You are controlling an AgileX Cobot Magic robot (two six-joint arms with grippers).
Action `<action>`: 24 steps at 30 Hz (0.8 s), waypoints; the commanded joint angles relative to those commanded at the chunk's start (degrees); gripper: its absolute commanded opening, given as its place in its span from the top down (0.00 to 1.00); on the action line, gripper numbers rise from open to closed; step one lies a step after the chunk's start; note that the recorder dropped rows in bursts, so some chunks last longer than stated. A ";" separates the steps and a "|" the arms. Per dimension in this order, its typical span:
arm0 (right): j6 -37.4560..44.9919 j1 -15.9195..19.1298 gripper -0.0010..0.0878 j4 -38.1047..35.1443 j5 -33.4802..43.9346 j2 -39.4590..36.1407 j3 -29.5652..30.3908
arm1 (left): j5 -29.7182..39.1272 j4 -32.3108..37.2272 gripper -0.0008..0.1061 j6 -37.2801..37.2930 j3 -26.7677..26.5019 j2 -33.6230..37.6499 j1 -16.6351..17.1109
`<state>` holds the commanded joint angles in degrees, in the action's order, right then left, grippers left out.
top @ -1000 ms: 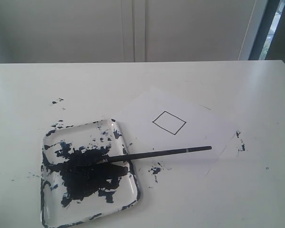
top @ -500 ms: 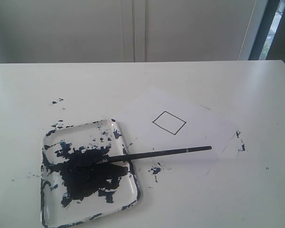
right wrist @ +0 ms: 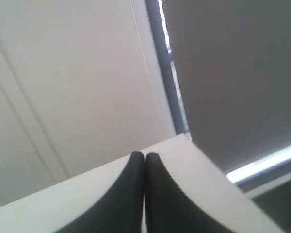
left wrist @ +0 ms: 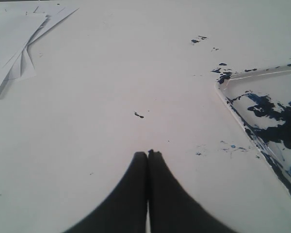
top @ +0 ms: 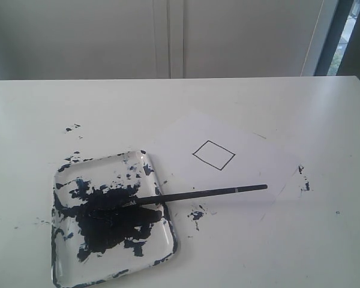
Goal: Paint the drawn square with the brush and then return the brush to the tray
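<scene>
White table (top: 288, 108): brush (top: 198, 194) is laid w/ tip in tray (top: 65, 252) paint, handle out over paper (top: 252, 156), probably so it's loaded & easily grabbed. Nothing is painted yet in drawn square (top: 213, 155). Left gripper (left wrist: 148, 154) & right gripper (right wrist: 144, 155) are seen pressed together, empty.

Both pairs of jaws are plain black, tapering to rounded tips.

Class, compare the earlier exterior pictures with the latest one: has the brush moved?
No. The brush lies as before, its tip on the tray and its handle end below the drawn square.
</scene>
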<state>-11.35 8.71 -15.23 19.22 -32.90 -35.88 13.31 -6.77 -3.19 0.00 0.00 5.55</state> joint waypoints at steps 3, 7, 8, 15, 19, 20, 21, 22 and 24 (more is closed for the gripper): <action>1.43 0.00 0.99 -4.10 3.94 -1.63 0.00 | 0.00 0.00 0.99 0.00 0.00 0.00 0.00; 16.06 0.00 0.99 -15.94 9.50 -4.87 0.00 | 0.00 0.00 0.99 0.00 0.00 0.00 0.00; 24.70 0.00 0.99 -21.22 11.50 -5.97 0.00 | 0.00 0.00 0.99 0.00 0.00 0.00 0.00; 63.99 0.00 0.99 -55.78 34.98 -13.24 0.00 | 0.00 0.00 0.99 0.00 0.00 0.00 0.00; 70.15 0.00 0.99 -59.90 42.74 -15.30 0.00 | 0.00 0.00 0.99 0.00 0.00 0.00 0.00; 70.14 0.00 0.99 -59.90 42.86 -15.31 0.00 | 0.00 0.00 0.99 0.00 0.00 0.00 0.00; 70.14 0.00 0.99 -59.79 42.85 -15.31 0.00 | 0.00 0.00 0.99 0.00 0.00 0.00 0.00; 70.14 0.00 0.99 -59.79 42.85 -15.31 0.00 | 0.00 0.00 0.99 0.00 0.00 0.00 0.00; 70.14 0.00 0.99 -59.79 42.85 -15.31 0.00 | 0.00 0.00 0.99 0.00 0.00 0.00 0.00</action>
<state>58.79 8.71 -75.01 62.07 -48.20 -35.88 13.31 -6.77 -3.19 0.00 0.00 5.55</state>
